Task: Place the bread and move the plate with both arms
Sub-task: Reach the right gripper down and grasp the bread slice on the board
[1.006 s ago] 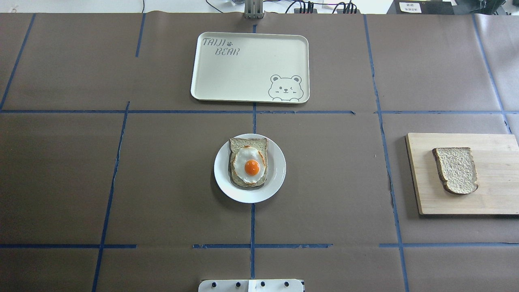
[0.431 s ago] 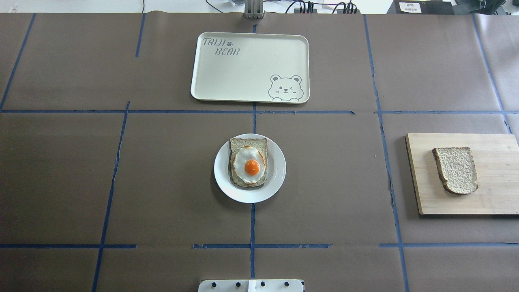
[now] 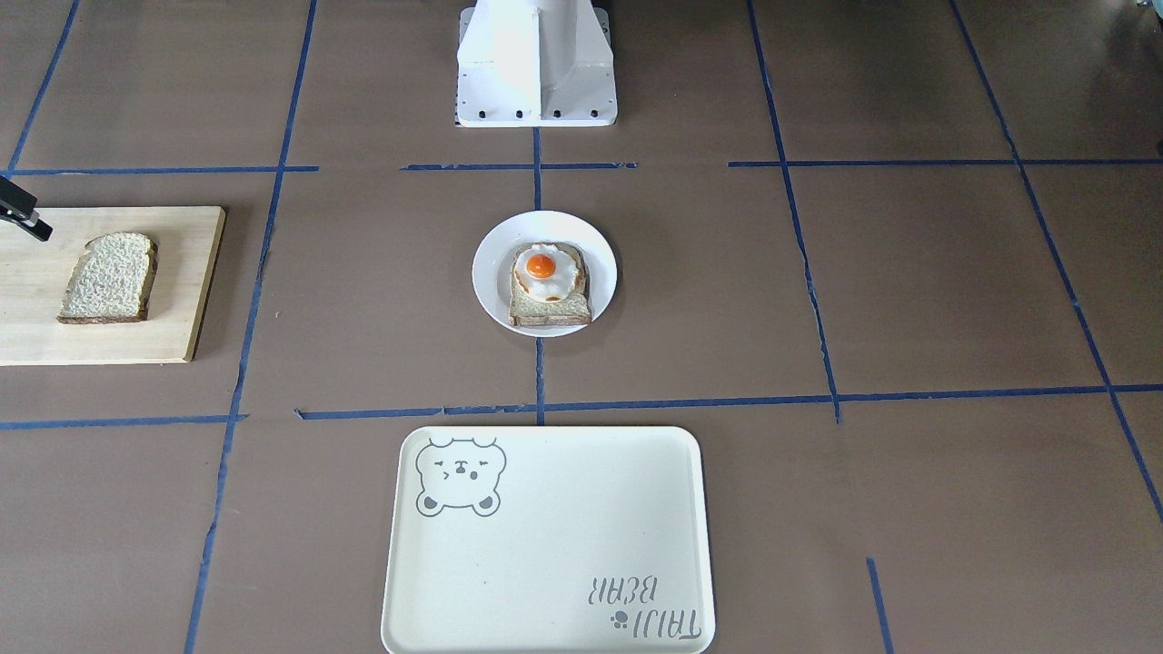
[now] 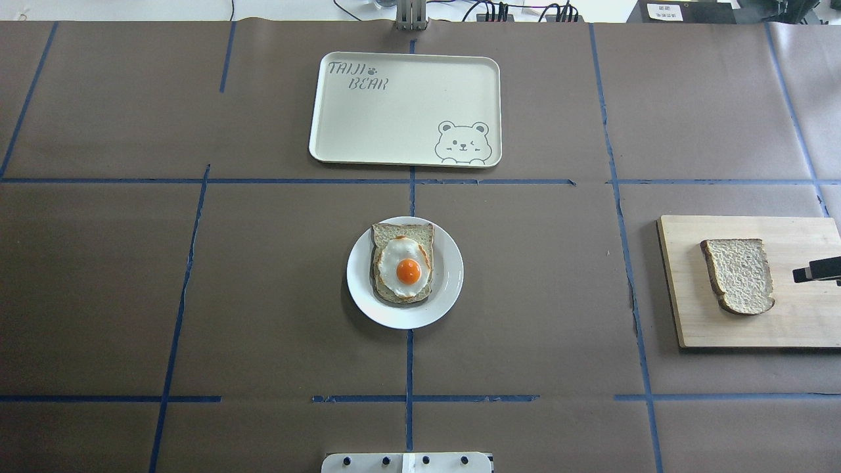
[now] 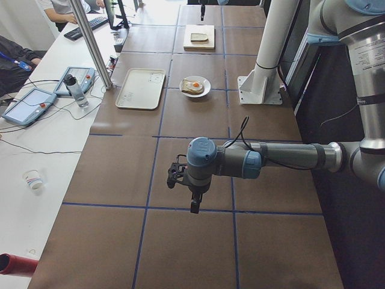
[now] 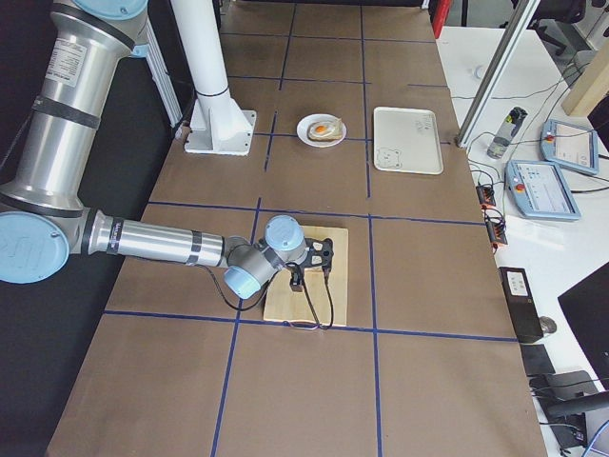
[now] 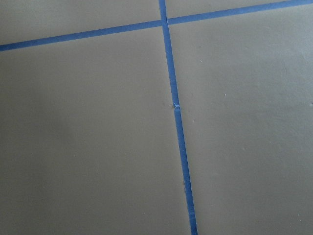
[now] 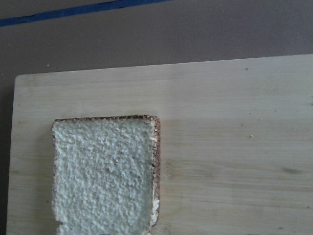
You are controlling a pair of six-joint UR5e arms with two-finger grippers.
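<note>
The plain bread slice lies flat on a wooden cutting board at the table's right; the right wrist view shows it from close above. The white plate stands at the table's middle and holds another slice bearing a fried egg. My right gripper reaches over the board's right edge, just right of the bread and not touching it; only its black tip shows, so I cannot tell its state. My left gripper hangs over bare table far to the left, and I cannot tell its state.
A cream rectangular tray with a bear drawing lies beyond the plate. The white robot base stands in front of the plate. Blue tape lines cross the brown table cover. The left wrist view shows only table and tape.
The right gripper's tip has come into the overhead view from the right edge, over the cutting board. Bread, plate and tray have not moved.
</note>
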